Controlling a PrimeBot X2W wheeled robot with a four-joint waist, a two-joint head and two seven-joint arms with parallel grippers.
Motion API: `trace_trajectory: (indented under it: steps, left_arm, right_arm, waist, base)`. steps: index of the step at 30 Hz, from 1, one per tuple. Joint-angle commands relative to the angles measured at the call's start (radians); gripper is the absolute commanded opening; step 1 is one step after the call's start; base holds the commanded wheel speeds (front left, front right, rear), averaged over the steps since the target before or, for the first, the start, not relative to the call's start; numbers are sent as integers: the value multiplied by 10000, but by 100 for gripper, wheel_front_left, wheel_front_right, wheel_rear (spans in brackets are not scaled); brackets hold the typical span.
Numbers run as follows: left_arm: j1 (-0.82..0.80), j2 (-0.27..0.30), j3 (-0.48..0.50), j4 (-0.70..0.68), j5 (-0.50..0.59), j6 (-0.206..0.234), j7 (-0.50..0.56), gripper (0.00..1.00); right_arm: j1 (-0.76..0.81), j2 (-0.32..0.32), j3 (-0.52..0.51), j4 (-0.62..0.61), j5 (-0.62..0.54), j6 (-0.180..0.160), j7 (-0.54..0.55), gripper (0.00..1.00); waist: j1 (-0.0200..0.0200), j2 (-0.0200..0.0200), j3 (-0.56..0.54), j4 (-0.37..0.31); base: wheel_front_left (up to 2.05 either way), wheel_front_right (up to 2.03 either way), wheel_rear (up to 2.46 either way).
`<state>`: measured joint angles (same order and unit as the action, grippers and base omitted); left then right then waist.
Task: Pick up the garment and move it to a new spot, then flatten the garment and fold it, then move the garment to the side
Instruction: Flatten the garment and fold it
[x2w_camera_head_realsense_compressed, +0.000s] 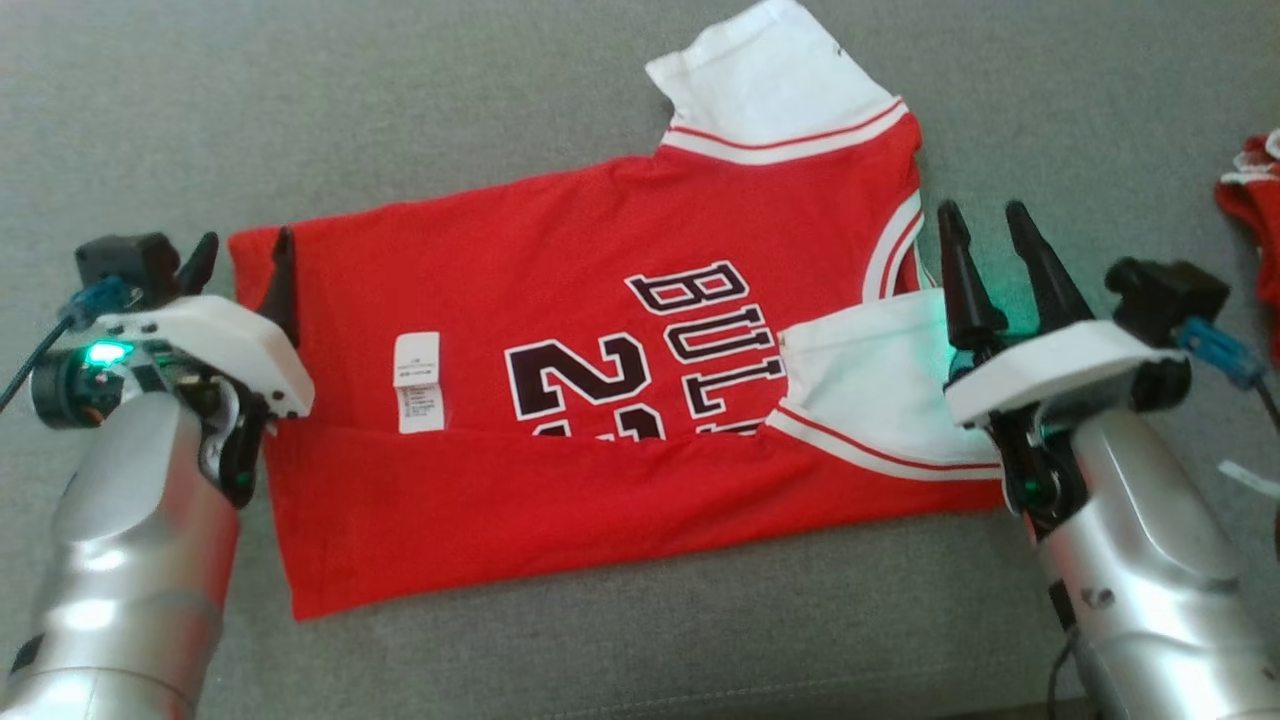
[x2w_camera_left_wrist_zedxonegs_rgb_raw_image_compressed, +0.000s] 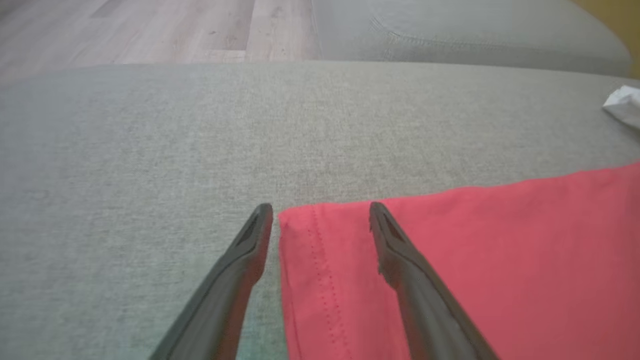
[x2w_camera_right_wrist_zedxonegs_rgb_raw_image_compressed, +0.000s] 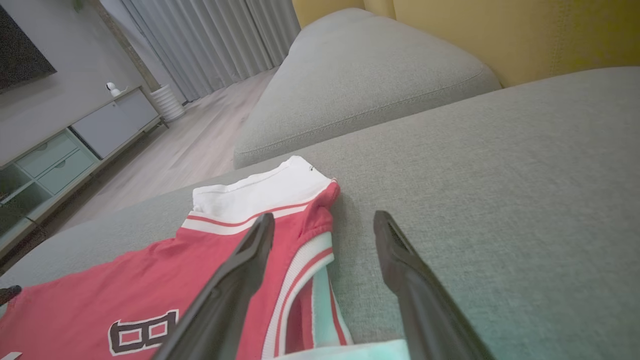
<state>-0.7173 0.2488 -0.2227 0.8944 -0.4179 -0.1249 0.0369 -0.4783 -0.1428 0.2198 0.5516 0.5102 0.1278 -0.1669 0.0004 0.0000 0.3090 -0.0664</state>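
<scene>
Your red Bulls jersey (x2w_camera_head_realsense_compressed: 600, 330) lies flat, print up, on the grey sofa cushion (x2w_camera_head_realsense_compressed: 300, 120). Its near long side (x2w_camera_head_realsense_compressed: 600, 510) is folded up over the number, so one fold looks done. Your left hand (x2w_camera_head_realsense_compressed: 246, 237) straddles the hem corner and your right hand (x2w_camera_head_realsense_compressed: 983, 207) sits by the collar end — both with fingers apart, holding nothing. Further folding and the move aside remain.

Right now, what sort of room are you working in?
Most likely a home living room: the jersey lies on a grey sofa cushion, with a low cabinet, long curtains and wood flooring beyond.
</scene>
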Motion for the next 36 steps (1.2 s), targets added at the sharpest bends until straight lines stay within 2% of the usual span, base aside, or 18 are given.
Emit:
trace_trajectory:
  steps: [1,4,11,20,21,22,23,26,30,36]
  left_arm:
    - [-468,517,22,-191,-87,-52,92,100]
    - [-556,706,-276,-13,-486,-54,233,100]
    - [-774,976,-576,403,-1011,-56,-187,100]
    - [-1076,974,-1216,691,-1320,-56,-123,99]
    - [-1105,986,-1345,721,-1368,-56,-36,43]
    - [-1137,995,-1463,735,-1429,-57,38,28]
    - [-1178,1011,-1560,733,-1497,-57,72,0]
    - [-1312,1014,-1725,748,-1670,-57,-23,0]
    - [-1673,1076,-1809,679,-1395,67,-1139,0]
    - [-2135,475,-2140,436,-1050,166,-2201,0]
  right_arm:
    - [-273,-14,237,-251,-11,29,-99,100]
    - [-425,-8,410,-130,71,29,-173,100]
    - [-707,-87,653,87,292,29,-294,100]
    - [-1042,-163,988,186,411,29,-306,100]
    - [-1105,-170,1031,199,418,29,-286,100]
    - [-1185,-186,1068,211,419,29,-253,100]
    - [-1284,-218,1101,224,408,29,-214,100]
    - [-1655,-369,1128,350,384,29,-9,100]
    - [-2391,-690,1115,782,305,29,600,100]
    - [-3871,-1389,1231,1759,203,29,2104,100]
  waist:
    - [-4,0,166,-74]
    - [-4,0,267,-84]
    - [-4,0,326,0]
    - [-4,0,469,42]
    - [-4,0,499,36]
    - [-4,0,536,32]
    - [-4,0,576,36]
    - [-4,0,694,101]
    - [-4,0,860,377]
    - [-4,0,1137,1304]
  base:
    - [0,0,0]
    - [0,0,0]
    - [0,0,0]
    - [0,0,0]
    - [0,0,0]
    - [0,0,0]
    - [0,0,0]
    - [0,0,0]
    - [0,0,0]
    - [0,0,0]
